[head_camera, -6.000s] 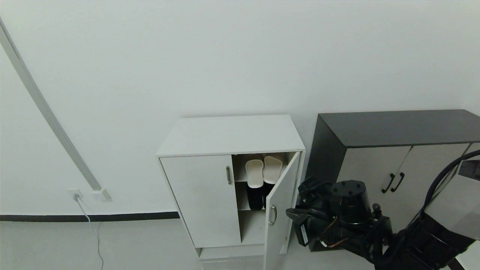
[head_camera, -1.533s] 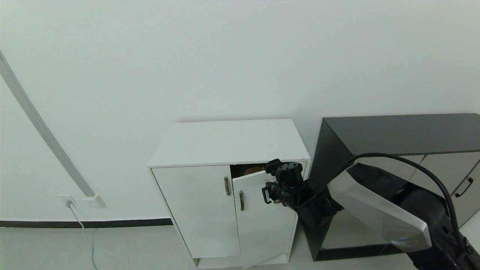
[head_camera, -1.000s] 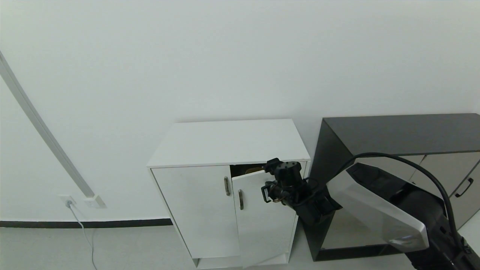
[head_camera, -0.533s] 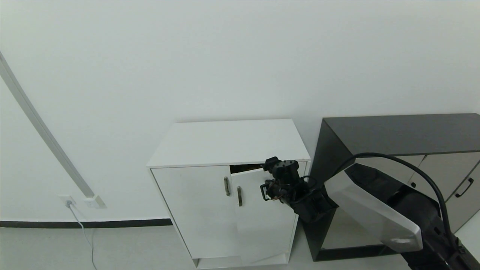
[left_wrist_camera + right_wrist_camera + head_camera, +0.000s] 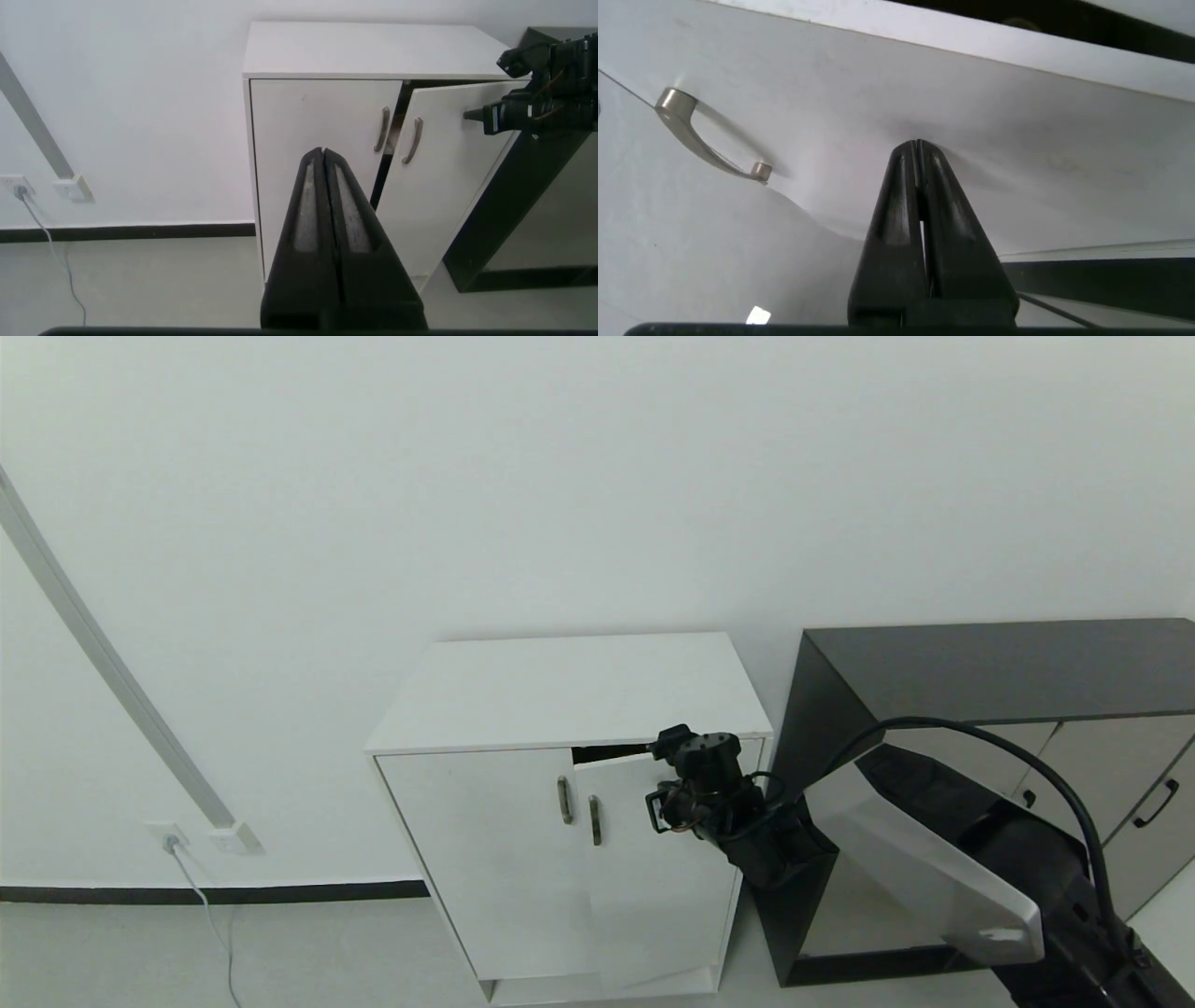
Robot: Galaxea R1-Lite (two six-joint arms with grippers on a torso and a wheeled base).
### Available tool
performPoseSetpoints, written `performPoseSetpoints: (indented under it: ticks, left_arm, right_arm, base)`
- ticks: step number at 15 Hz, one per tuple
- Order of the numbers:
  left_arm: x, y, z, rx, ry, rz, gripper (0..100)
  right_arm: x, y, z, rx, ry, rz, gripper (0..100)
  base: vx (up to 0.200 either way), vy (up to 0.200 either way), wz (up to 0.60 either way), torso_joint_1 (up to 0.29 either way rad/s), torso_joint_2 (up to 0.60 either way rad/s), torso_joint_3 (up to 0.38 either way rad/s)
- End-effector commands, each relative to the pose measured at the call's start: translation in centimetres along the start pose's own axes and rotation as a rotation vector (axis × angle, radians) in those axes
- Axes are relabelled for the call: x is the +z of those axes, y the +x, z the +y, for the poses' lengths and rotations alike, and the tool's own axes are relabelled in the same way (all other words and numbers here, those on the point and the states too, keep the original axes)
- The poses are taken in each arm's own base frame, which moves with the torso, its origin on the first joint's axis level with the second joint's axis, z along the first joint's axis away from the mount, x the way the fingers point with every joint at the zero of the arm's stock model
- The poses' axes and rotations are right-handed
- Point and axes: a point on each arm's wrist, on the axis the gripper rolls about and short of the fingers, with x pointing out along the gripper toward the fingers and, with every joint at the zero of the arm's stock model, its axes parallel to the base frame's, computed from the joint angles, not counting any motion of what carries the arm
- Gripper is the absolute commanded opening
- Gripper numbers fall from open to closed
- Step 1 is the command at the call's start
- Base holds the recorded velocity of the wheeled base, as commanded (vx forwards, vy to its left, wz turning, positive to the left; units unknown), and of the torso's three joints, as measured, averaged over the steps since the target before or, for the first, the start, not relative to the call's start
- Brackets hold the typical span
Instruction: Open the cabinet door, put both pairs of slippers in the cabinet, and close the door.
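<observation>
At the front of the white cabinet [image 5: 569,691], the right-hand door [image 5: 653,877] stands slightly ajar. A dark gap shows along its top edge and beside the left-hand door [image 5: 485,849], which sits flush. The right gripper [image 5: 919,149] has its fingers pressed together with nothing between them. Its tips are set against the upper part of the door's outer face, away from the handle [image 5: 710,131] and toward the hinge side. The left gripper [image 5: 322,159] is likewise closed and empty, held well apart from the cabinet.

Assessment: closing push in hand, door not yet seated.

Risks noted:
- Contact this near the hinge gives poor leverage, so the tips may slide across the smooth panel rather than swing it shut.
- Anything inside standing proud of a shelf would stop the door short.
- A door without a catch could spring back once pressure lifts.
- The dark cabinet [image 5: 980,663] sits just beside, leaving the arm little room to follow through
</observation>
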Motion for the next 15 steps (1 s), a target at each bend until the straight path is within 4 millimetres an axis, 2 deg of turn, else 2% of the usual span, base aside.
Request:
performPoseSetpoints:
  ticks: [1,15]
  left_arm:
    - [0.0,0.0,0.0,0.001,-0.001,-0.001,0]
    - [0.0,0.0,0.0,0.001,-0.001,-0.001,0]
  right_arm:
    - [-0.2,0.3,0.0,-0.009,0.0,0.0,0]
    - [0.4,1.5,0.3,-0.057,0.003,-0.01,0]
  base:
    - [0.0,0.0,0.0,0.0,0.0,0.0]
    - [0.0,0.0,0.0,0.0,0.0,0.0]
